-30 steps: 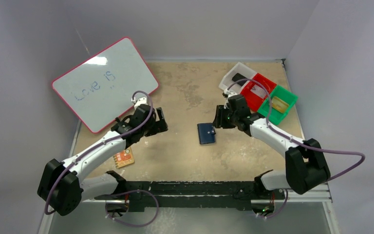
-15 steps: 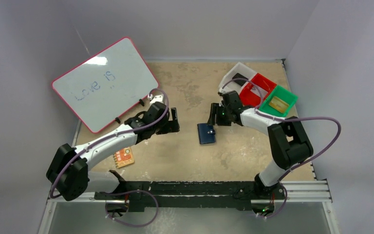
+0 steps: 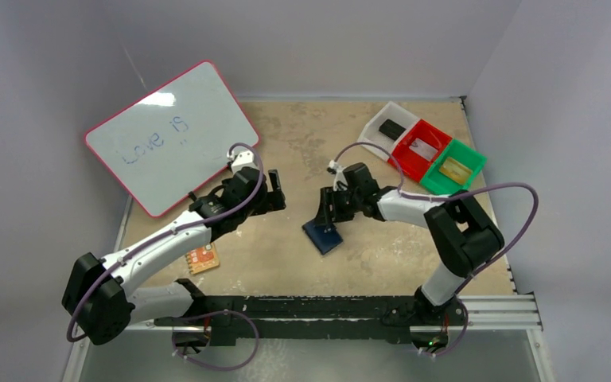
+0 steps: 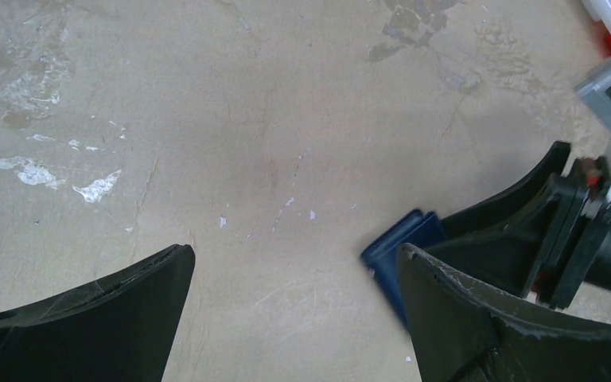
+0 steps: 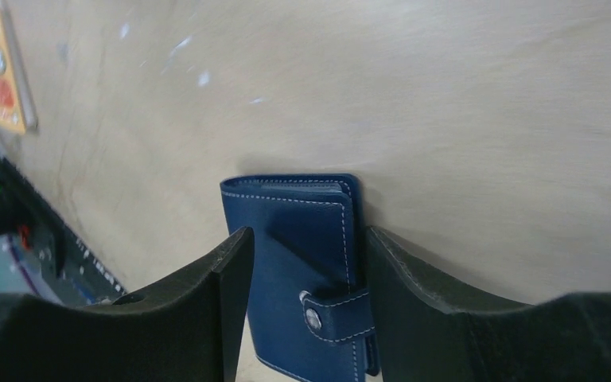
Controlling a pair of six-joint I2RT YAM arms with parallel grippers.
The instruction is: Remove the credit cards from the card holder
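The card holder [image 3: 324, 236] is a navy wallet, folded shut with its snap tab fastened, lying skewed on the tan table near the middle. My right gripper [image 3: 330, 213] reaches over it from the right. In the right wrist view the card holder [image 5: 302, 239] fills the gap of the right gripper [image 5: 306, 232], both fingers against its long edges. The credit cards are hidden inside. My left gripper [image 3: 274, 193] hangs open just left of it, nothing between its fingers. In the left wrist view the card holder [image 4: 398, 248] peeks out beside the left gripper [image 4: 296, 248].
A pink-framed whiteboard [image 3: 171, 135] leans at the back left. An orange square pad [image 3: 203, 258] lies near the left arm's base. White [image 3: 387, 126], red [image 3: 419, 149] and green [image 3: 455, 169] bins stand at the back right.
The right gripper swung left and came down around the card holder, which shifted toward the near left and rotated. The left gripper reached toward the middle, then drew slightly back.
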